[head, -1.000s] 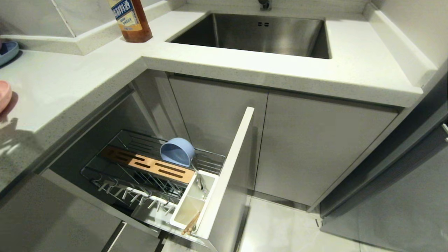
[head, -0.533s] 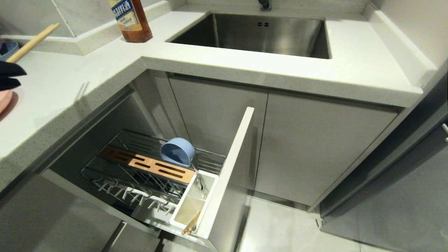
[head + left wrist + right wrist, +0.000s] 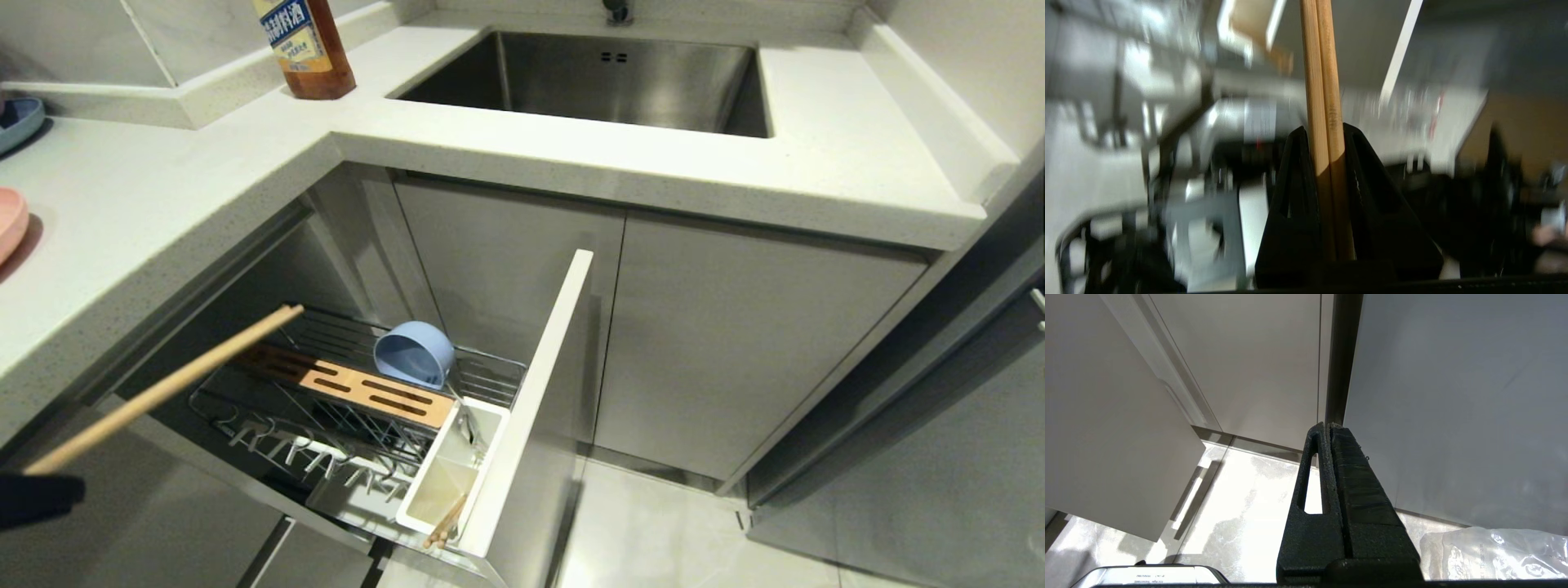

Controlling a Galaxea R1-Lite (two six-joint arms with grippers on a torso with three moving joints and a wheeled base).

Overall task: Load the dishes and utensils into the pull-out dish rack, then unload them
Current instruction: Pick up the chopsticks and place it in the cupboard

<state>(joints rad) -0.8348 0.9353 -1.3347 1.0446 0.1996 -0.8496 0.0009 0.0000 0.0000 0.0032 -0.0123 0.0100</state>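
The white table (image 3: 163,212) is being occupied by a brown bottle (image 3: 306,49), a blue plate (image 3: 16,122) and a pink dish (image 3: 10,224).

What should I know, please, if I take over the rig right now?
Left gripper: jaws shut on a pair of chopsticks, carried over the pulled-out rack.
Right gripper: shut, empty, parked near the floor.
Done: blue bowl lies in the rack; another chopstick pair is in the white cup.
Left: put in these chopsticks; pink plate waits on the counter; unload afterwards.
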